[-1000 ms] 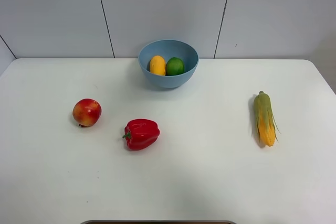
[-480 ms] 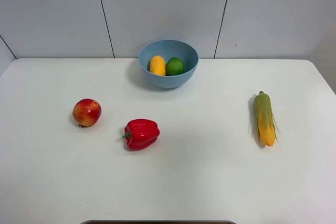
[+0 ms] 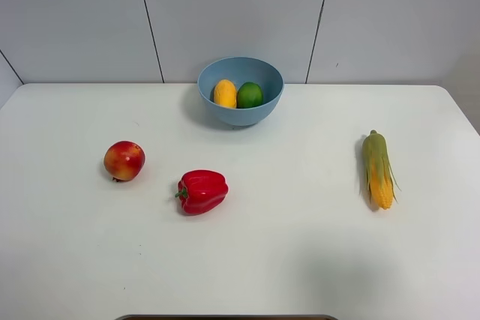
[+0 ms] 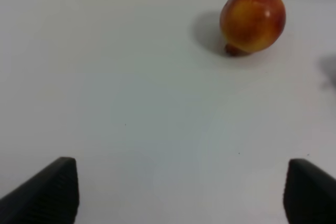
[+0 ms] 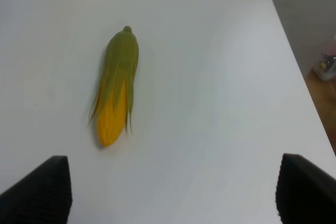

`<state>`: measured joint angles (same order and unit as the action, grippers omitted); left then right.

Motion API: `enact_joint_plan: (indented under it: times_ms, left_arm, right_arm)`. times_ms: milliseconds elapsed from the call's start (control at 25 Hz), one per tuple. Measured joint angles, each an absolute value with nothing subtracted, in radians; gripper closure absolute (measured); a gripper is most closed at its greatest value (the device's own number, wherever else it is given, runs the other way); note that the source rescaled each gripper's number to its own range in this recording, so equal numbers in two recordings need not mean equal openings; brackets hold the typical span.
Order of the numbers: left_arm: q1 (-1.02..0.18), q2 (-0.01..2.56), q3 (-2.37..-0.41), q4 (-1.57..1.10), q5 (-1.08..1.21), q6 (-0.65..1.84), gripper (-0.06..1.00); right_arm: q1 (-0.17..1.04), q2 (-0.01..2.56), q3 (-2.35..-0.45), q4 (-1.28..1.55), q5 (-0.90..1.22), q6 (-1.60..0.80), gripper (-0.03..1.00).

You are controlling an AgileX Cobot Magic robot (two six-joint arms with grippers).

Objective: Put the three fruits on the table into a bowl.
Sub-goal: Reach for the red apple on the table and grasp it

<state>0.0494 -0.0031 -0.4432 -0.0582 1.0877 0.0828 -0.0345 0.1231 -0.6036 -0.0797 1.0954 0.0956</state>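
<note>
The light-blue bowl (image 3: 241, 112) stands at the back middle of the white table (image 3: 285, 245). The yellow-orange mango (image 3: 224, 93) and the green lime (image 3: 250, 94) lie side by side inside it. The red-and-yellow apple-like fruit (image 3: 124, 160) lies on the table at the left; it also shows in the left wrist view (image 4: 252, 19). My left gripper (image 4: 181, 198) is open and empty, well short of that fruit. My right gripper (image 5: 173, 192) is open and empty above the table near the corn. Neither arm shows in the exterior high view.
A glossy red bell pepper (image 3: 201, 191) lies right of the apple-like fruit. A green-husked corn cob (image 3: 378, 169) lies at the right, also in the right wrist view (image 5: 116, 84). The table's right edge (image 5: 294, 61) runs close beyond the corn.
</note>
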Motion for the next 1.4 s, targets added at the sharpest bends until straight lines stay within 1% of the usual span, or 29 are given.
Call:
enact_joint_plan:
  times_ms: [280,1400]
  left_arm:
    - [0.049,-0.003,-0.443,-0.058,1.088,0.083,0.79]
    - [0.049,-0.003,-0.443,-0.058,1.088,0.083,0.79]
  right_arm:
    - [-0.038,-0.003,-0.569,-0.051,1.096,0.089,0.46]
    - [-0.038,-0.003,-0.563,-0.05,1.096,0.089,0.46]
